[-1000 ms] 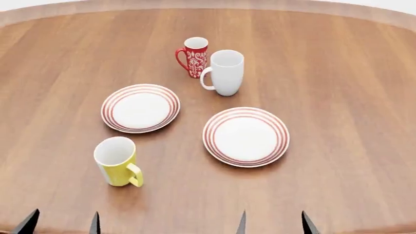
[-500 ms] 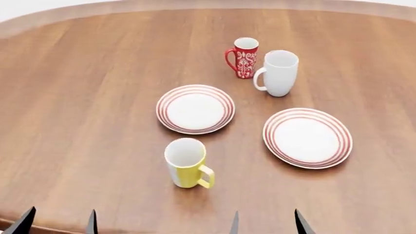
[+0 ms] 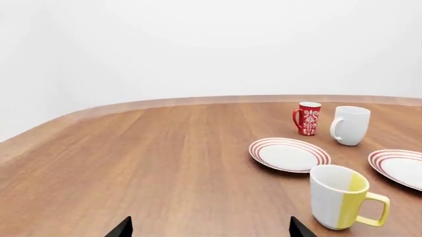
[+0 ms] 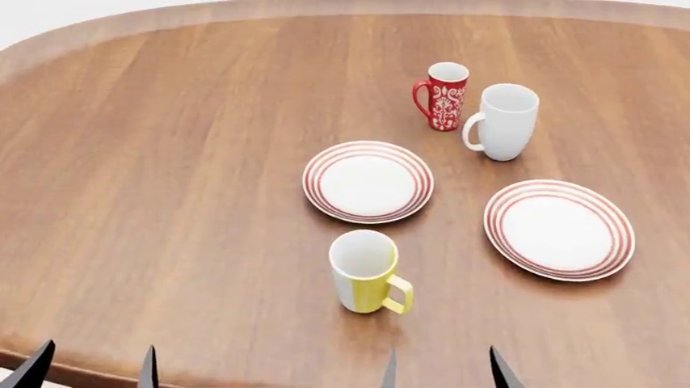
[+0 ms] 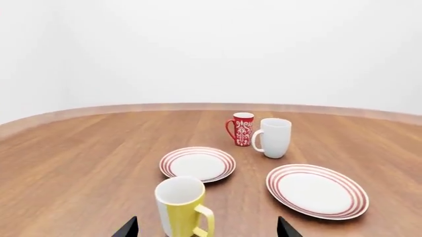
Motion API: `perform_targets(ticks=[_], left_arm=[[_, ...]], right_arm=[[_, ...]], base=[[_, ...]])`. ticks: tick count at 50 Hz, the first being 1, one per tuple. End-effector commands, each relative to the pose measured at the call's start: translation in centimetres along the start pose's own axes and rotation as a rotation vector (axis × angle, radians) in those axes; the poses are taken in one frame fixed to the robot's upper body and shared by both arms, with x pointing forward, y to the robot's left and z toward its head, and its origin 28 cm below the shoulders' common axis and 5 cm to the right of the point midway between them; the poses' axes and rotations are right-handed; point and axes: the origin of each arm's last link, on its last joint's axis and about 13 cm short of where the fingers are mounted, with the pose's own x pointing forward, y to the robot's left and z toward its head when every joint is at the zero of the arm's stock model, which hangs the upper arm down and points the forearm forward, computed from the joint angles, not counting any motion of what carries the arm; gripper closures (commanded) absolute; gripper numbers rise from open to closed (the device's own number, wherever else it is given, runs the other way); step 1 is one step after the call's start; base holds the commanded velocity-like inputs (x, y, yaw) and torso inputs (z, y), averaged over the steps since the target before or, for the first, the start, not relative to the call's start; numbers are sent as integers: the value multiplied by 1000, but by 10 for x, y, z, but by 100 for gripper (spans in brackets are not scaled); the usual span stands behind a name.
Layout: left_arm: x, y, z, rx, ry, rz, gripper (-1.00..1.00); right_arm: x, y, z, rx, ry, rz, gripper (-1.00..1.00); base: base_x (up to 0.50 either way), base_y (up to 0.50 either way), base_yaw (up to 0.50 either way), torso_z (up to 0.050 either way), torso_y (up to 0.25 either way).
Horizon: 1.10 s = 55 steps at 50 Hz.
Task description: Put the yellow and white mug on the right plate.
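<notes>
The yellow and white mug stands upright on the wooden table, handle toward the near right. In the right wrist view the mug stands just ahead of my right gripper, a little left of its midline. The right gripper is open and holds nothing. My left gripper is also open and empty at the table's near edge, with the mug off to its right. The right plate, white with red rings, lies bare to the mug's far right.
The look-alike left plate lies just behind the yellow mug. A slim red patterned mug and a taller white mug stand side by side behind both plates. The table's rounded edge curves at the far left.
In the head view, all mugs and plates have shifted to the right together as the view itself moved. Nothing on the table changed place relative to the rest. Both grippers stayed open.
</notes>
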Motion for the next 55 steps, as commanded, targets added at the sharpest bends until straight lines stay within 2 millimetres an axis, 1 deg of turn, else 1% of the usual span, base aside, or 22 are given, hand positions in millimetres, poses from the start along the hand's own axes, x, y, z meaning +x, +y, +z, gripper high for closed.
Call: perform_targets(ticks=[1, 15, 37, 55], left_arm=[[0, 0, 0, 0, 0, 0, -100], [-1, -1, 0, 0, -2, -5, -100], [-1, -1, 0, 2, -4, -8, -100], [-1, -1, 0, 3, -5, -15, -100]], right_arm=[[0, 0, 0, -6, -5, -7, -100], [-2, -1, 1, -4, -30, 15, -100], [-4, 0, 2, -12, -48, 44, -100], [-5, 0, 2, -11, -50, 55, -100]], base=[[0, 0, 0, 0, 0], [34, -33, 0, 0, 0], [390, -287, 0, 0, 0], [457, -204, 0, 0, 0]])
